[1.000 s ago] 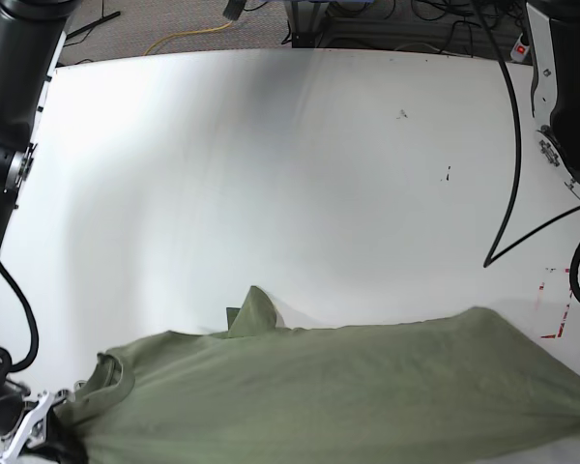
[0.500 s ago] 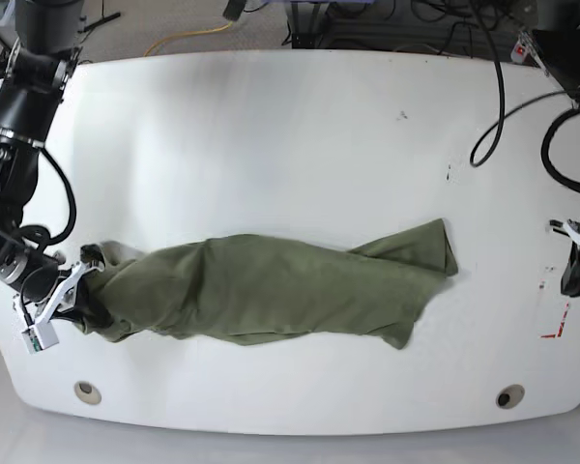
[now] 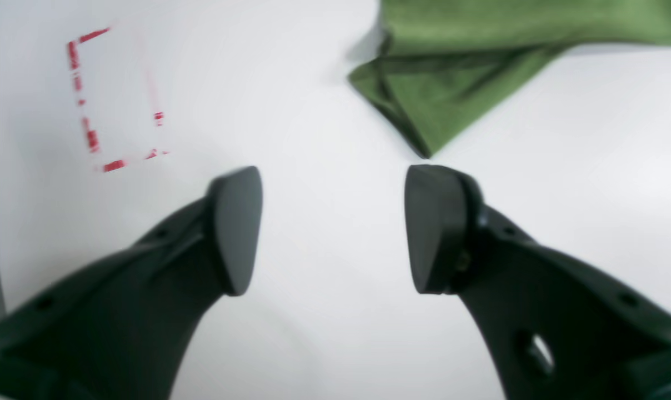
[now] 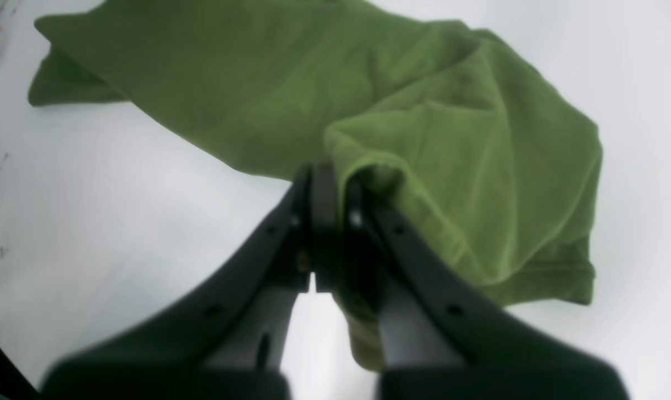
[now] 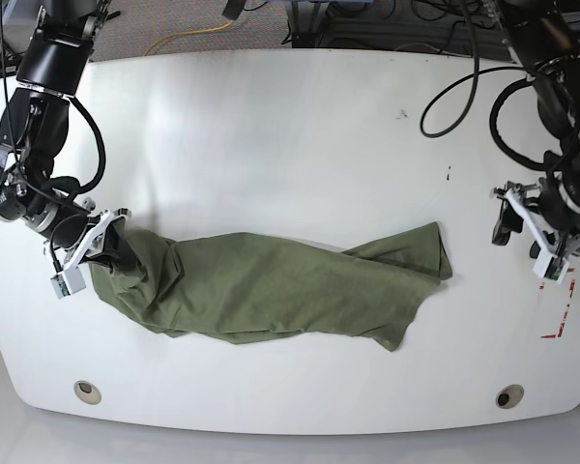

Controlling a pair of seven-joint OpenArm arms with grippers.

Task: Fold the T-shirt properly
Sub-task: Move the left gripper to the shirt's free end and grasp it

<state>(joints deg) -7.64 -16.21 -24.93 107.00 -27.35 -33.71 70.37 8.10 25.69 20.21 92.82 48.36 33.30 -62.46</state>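
The olive-green T-shirt [image 5: 271,290] lies on the white table [image 5: 290,145] as a long, wrinkled bunch running left to right. My right gripper [image 5: 101,253] is at the shirt's left end. The right wrist view shows this gripper [image 4: 330,189] shut on a fold of the T-shirt [image 4: 424,111]. My left gripper [image 5: 530,237] hovers open to the right of the shirt's right end, apart from it. In the left wrist view this gripper [image 3: 335,228] holds nothing, and a corner of the T-shirt [image 3: 452,72] lies just beyond its fingertips.
Red tape marks [image 5: 556,319] sit near the table's right edge and show in the left wrist view [image 3: 91,100]. Two round holes [image 5: 88,391] [image 5: 508,396] lie near the front edge. Cables [image 5: 464,87] hang over the back right.
The shirt, lifted close to the camera a second ago, now lies on the table. My left gripper has let go of its right end and opened. My right gripper carried the left end slightly back.
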